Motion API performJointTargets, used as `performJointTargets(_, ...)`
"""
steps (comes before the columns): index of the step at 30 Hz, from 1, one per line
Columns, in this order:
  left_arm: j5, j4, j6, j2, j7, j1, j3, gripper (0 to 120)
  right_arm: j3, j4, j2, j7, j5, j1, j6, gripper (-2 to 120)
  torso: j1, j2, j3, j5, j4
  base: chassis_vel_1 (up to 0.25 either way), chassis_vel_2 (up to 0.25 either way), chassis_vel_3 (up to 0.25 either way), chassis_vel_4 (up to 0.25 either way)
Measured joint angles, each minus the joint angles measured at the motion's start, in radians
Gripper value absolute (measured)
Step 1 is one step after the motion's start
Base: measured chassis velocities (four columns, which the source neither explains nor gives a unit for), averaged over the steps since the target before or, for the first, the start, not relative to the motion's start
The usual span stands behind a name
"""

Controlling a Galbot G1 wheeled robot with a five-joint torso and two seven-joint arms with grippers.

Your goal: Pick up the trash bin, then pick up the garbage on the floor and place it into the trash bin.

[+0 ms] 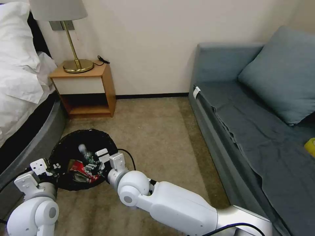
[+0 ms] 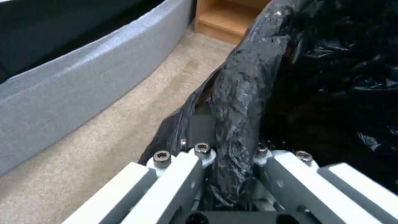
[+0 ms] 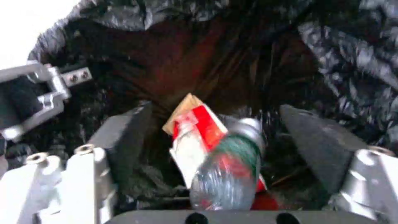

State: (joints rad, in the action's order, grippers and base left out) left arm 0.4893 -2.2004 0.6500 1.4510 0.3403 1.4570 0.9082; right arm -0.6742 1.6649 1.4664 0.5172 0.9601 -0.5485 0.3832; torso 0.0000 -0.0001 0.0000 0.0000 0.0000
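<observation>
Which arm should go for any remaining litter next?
Right. The right gripper is open over the trash bin, bottle dropping free; the left gripper is clamped on the rim.

My left gripper [image 2: 232, 168], matt white plastic with grey steel bolt heads, is clamped on the crinkled, glossy black plastic bag lining the round trash bin [image 2: 240, 93]. My right gripper [image 3: 224, 149] has wide-apart fingers with dull, rubbery dark grey pads [image 3: 319, 146]. Between them lie a shiny clear plastic bottle with a green label [image 3: 230, 168], a glossy red-and-white crumpled packet [image 3: 203, 127] and a matt tan paper wrapper [image 3: 184, 109]. The short-pile beige-brown carpet floor [image 1: 157, 131] looks rough. Far left stands a smooth wooden nightstand [image 1: 86, 90] bearing a polished brass lamp [image 1: 77, 65]; at right, a matt grey-blue cloth sofa [image 1: 259, 131].
</observation>
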Motion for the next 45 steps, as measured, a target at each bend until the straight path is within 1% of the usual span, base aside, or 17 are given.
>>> performJointTargets(1,0.0,0.0,0.0,0.0,0.0,0.0,0.0,2,0.0,0.0,0.0,0.0,0.0,0.0,0.0,85,0.0,0.0,0.0,0.0,0.0,0.0,0.0,0.0,0.0)
performJointTargets(4,0.0,0.0,0.0,0.001,-0.001,0.001,-0.001,2,0.022,0.003,0.004,-0.01,-0.027,0.004,-0.028,98,0.0,0.0,0.0,0.0,0.0,0.0,0.0,0.0,0.0)
performJointTargets(9,0.002,0.002,0.0,-0.001,-0.002,-0.001,0.002,2,0.118,0.062,-0.02,-0.058,-0.047,0.022,-0.072,100,0.0,0.0,0.0,0.0002,0.0002,0.0,0.0,0.0,0.0)
performJointTargets(13,0.01,0.006,-0.002,-0.004,-0.002,-0.004,0.003,2,0.285,0.169,-0.09,-0.15,-0.052,0.024,-0.133,100,0.0,0.0,0.0,0.0003,0.0,0.0,0.0,0.0,0.0)
performJointTargets(14,0.01,0.006,-0.002,-0.004,-0.002,-0.004,0.003,2,0.285,0.169,-0.09,-0.15,-0.052,0.024,-0.133,100,0.0,0.0,0.0,0.0003,0.0,0.0,0.0,0.0,0.0)
performJointTargets(16,0.012,0.008,-0.001,-0.01,-0.002,-0.005,0.004,2,0.389,0.23,-0.16,-0.197,-0.097,-0.003,-0.17,100,0.0,0.0,0.0,0.0003,0.0001,0.0,0.0,0.0,0.0)
performJointTargets(17,0.012,0.008,-0.001,-0.01,-0.002,-0.005,0.004,2,0.389,0.23,-0.16,-0.197,-0.097,-0.003,-0.17,100,0.0,0.0,0.0,0.0003,0.0001,0.0,0.0,0.0,0.0)
performJointTargets(19,0.013,0.009,0.002,-0.013,0.0,-0.005,0.008,2,0.454,0.278,-0.245,-0.211,-0.164,-0.046,-0.211,100,0.0,0.0,0.0,0.0007,0.0,0.0,0.0,0.0,0.0)
performJointTargets(20,0.014,0.009,0.004,-0.015,0.001,-0.004,0.01,2,0.492,0.314,-0.315,-0.213,-0.208,-0.082,-0.228,100,0.0,0.0,0.0,0.0007,0.0003,0.0,0.0,0.0,0.0)
performJointTargets(22,0.014,0.009,0.005,-0.016,0.002,-0.003,0.012,2,0.51,0.331,-0.345,-0.213,-0.229,-0.103,-0.235,100,0.0,0.0,0.0,0.0004,0.0002,0.0,0.0,0.0,0.0)
performJointTargets(23,0.014,0.01,0.005,-0.016,0.003,-0.002,0.013,2,0.539,0.355,-0.386,-0.212,-0.262,-0.137,-0.246,100,0.0,0.0,0.0,0.0005,-0.0007,0.0,0.0,0.0,0.0)
performJointTargets(24,0.014,0.01,0.006,-0.017,0.004,-0.001,0.013,2,0.575,0.387,-0.423,-0.208,-0.308,-0.188,-0.257,100,0.0,0.0,0.0,0.0005,-0.0007,0.0,0.0,0.0,0.0)
performJointTargets(25,0.015,0.011,0.009,-0.018,0.005,-0.001,0.014,2,0.642,0.436,-0.459,-0.186,-0.385,-0.283,-0.253,100,0.0,0.0,0.0,0.0006,-0.0008,0.0,0.0,0.0,0.0)
performJointTargets(28,0.015,0.011,0.011,-0.02,0.008,-0.001,0.018,2,0.72,0.488,-0.464,-0.165,-0.477,-0.395,-0.253,100,0.0,0.0,0.0,0.0006,-0.0003,0.0,0.0,0.0,0.0)
performJointTargets(31,0.018,0.008,0.012,-0.024,0.011,0.002,0.024,2,0.799,0.549,-0.435,-0.162,-0.56,-0.528,-0.258,100,0.0,0.0,0.0,0.0003,0.0,0.0,0.0,0.0,0.0)
performJointTargets(36,0.021,0.002,0.012,-0.025,0.011,0.005,0.029,2,0.806,0.57,-0.366,-0.176,-0.612,-0.655,-0.283,100,0.0,0.0,0.0,0.0002,-0.0001,0.0,0.0,0.0,0.0)
performJointTargets(45,0.024,-0.009,0.012,-0.023,0.011,0.012,0.037,2,0.77,0.523,-0.326,-0.216,-0.653,-0.669,-0.324,100,0.0,0.0,0.0,-0.0001,0.0001,0.0,0.0,0.0,0.0)
